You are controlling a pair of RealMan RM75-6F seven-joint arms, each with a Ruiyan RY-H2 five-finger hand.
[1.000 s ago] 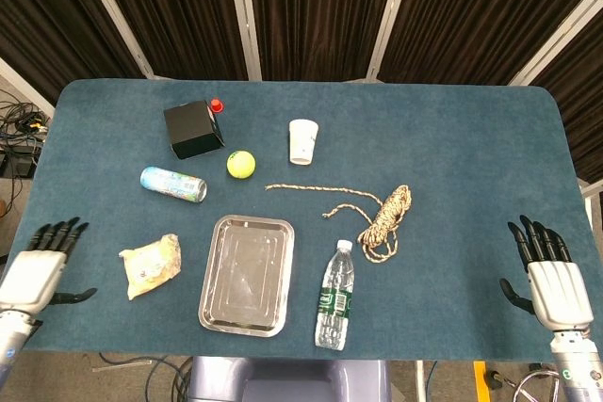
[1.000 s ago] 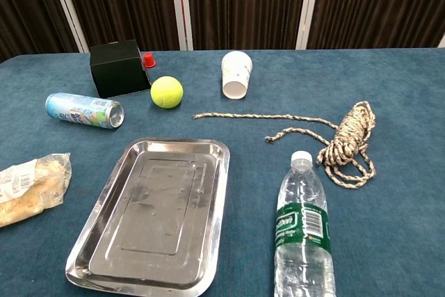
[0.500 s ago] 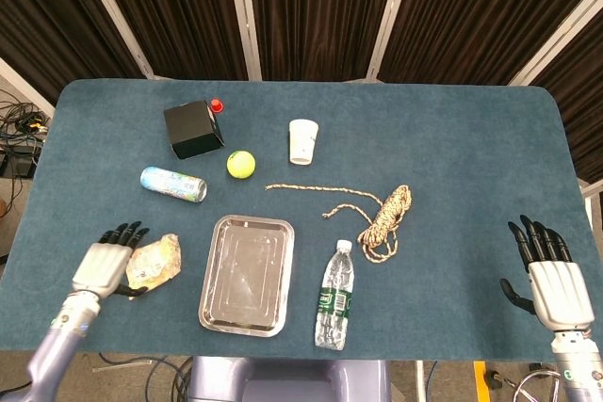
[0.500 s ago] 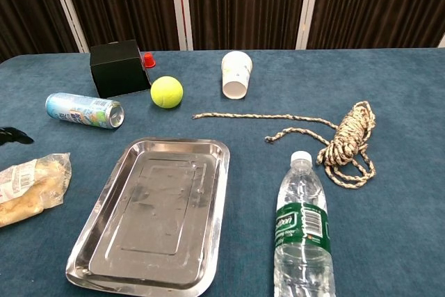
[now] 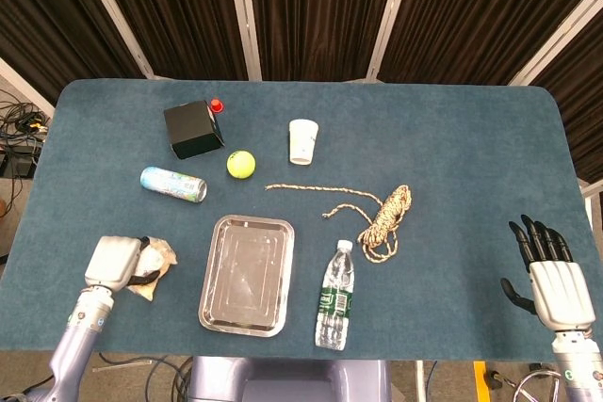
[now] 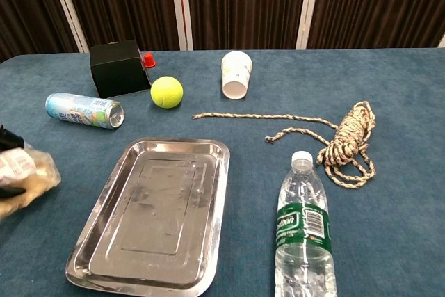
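The left hand point(image 5: 115, 263) lies near the table's point(image 5: 471, 138) front-left edge with its fingers curled over a crinkled snack packet point(image 5: 155, 261), gripping it; in the chest view only dark fingertips point(image 6: 7, 137) and the packet point(image 6: 28, 175) show at the left border. Just right of the packet sits a steel tray point(image 5: 247, 275), with a strip of bare blue cloth between them. Behind the hand a drink can point(image 5: 173, 184) lies on its side, and further back stand a black box point(image 5: 194, 129) with a small red cap point(image 5: 216, 105) just beside its far corner, then a tennis ball point(image 5: 241, 164) and a paper cup point(image 5: 303, 141). Right of the tray a water bottle point(image 5: 333, 295) lies lengthwise, its cap near a coiled rope point(image 5: 382, 214) whose loose end trails left toward the ball. Beyond the rope the cloth runs bare to the right edge. The right hand point(image 5: 549, 275) hovers at the front-right corner, well apart from everything, fingers straight and spread, holding nothing.

1 second ago the left hand was out at the left edge, fingers extended and the packet lying flat on its own; half a second ago it was beside the packet. Now the packet is bunched under it. The right hand has not moved.
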